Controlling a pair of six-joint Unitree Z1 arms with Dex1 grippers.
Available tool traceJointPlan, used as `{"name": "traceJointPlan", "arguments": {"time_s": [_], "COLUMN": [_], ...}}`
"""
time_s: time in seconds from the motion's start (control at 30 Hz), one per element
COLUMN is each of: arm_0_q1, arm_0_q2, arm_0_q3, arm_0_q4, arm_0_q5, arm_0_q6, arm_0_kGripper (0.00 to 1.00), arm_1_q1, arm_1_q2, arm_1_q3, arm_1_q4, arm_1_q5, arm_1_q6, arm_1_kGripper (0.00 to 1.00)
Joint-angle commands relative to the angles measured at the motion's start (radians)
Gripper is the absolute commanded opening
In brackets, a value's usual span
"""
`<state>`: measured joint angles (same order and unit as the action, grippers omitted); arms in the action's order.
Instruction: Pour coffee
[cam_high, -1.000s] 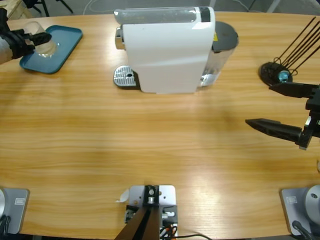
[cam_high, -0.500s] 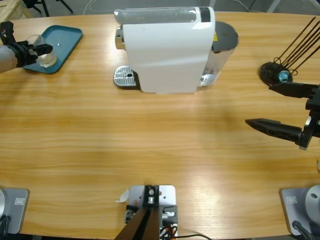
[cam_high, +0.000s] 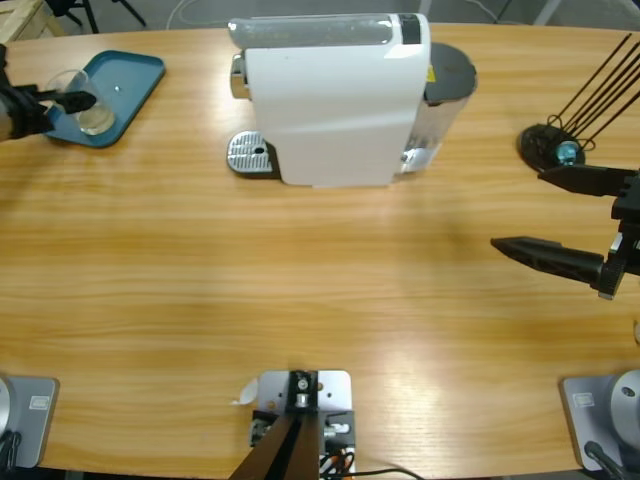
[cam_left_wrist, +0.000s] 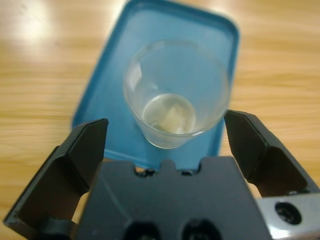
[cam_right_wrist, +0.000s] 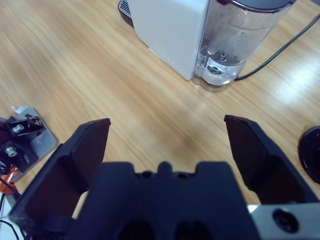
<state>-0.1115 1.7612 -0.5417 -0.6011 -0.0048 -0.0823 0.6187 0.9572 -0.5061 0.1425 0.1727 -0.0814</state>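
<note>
My left gripper (cam_left_wrist: 165, 145) has let go of the tumbler (cam_left_wrist: 176, 92), jaws apart, leaving it and its coffee (cam_left_wrist: 169, 113) on the blue tray (cam_left_wrist: 120, 65); delivery looks finished.

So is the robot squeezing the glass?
No, the left gripper's jaws stand wide apart on either side of the glass, not touching it.

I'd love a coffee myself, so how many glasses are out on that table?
1. A single clear glass tumbler stands on the blue tray at the table's far corner, between the open jaws of the left gripper. Another could be hidden behind the white coffee machine.
</note>
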Motion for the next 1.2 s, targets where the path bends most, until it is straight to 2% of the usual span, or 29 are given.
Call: {"name": "traceJointPlan", "arguments": {"time_s": [0.03, 0.1, 0.2, 0.27, 0.37, 0.47, 0.6, 0.73, 0.8, 0.87, 1.13, 1.2], "arm_0_q1": [-0.046, -0.096, -0.23, -0.365, -0.446, -0.473, -0.496, -0.496, -0.496, -0.496, -0.496, -0.496], "arm_0_q2": [-0.408, -0.494, -0.613, -0.679, -0.709, -0.695, -0.688, -0.705, -0.744, -0.76, -0.694, -0.674], "arm_0_q3": [-0.031, -0.03, 0.042, 0.112, 0.179, 0.186, 0.147, 0.168, 0.172, 0.175, 0.157, 0.147], "arm_0_q4": [0.35, 0.43, 0.468, 0.466, 0.448, 0.447, 0.447, 0.455, 0.463, 0.468, 0.471, 0.471], "arm_0_q5": [0.008, 0.006, -0.023, -0.1, -0.234, -0.351, -0.356, -0.322, -0.257, -0.207, -0.197, -0.167], "arm_0_q6": [-0.017, -0.018, -0.081, -0.086, -0.082, -0.036, 0.017, 0.062, 0.075, 0.079, 0.089, 0.076], "arm_0_kGripper": [1.0, 1.0, 1.0, 1.0, 1.0, 1.0, 0.988, 0.945, 0.922, 0.922, 0.919, 0.953], "arm_1_q1": [0.009, 0.009, 0.009, 0.009, 0.009, 0.009, 0.009, 0.009, 0.009, 0.009, 0.009, 0.009], "arm_1_q2": [-0.016, -0.018, -0.018, -0.017, -0.008, 0.004, 0.012, 0.038, 0.035, 0.04, 0.046, 0.047], "arm_1_q3": [0.032, 0.033, 0.034, 0.034, 0.032, 0.032, 0.037, 0.04, 0.042, 0.043, 0.044, 0.044], "arm_1_q4": [-0.011, -0.011, -0.012, -0.012, -0.012, -0.016, -0.022, -0.032, -0.032, -0.034, -0.037, -0.038], "arm_1_q5": [0.011, 0.011, 0.013, 0.013, 0.017, 0.019, 0.019, 0.02, 0.019, 0.019, 0.019, 0.019], "arm_1_q6": [0.018, 0.019, 0.019, 0.019, 0.019, 0.019, 0.019, 0.018, 0.017, 0.017, 0.017, 0.017], "arm_1_kGripper": [1.0, 1.0, 1.0, 1.0, 1.0, 1.0, 1.0, 1.0, 1.0, 1.0, 1.0, 1.0]}}
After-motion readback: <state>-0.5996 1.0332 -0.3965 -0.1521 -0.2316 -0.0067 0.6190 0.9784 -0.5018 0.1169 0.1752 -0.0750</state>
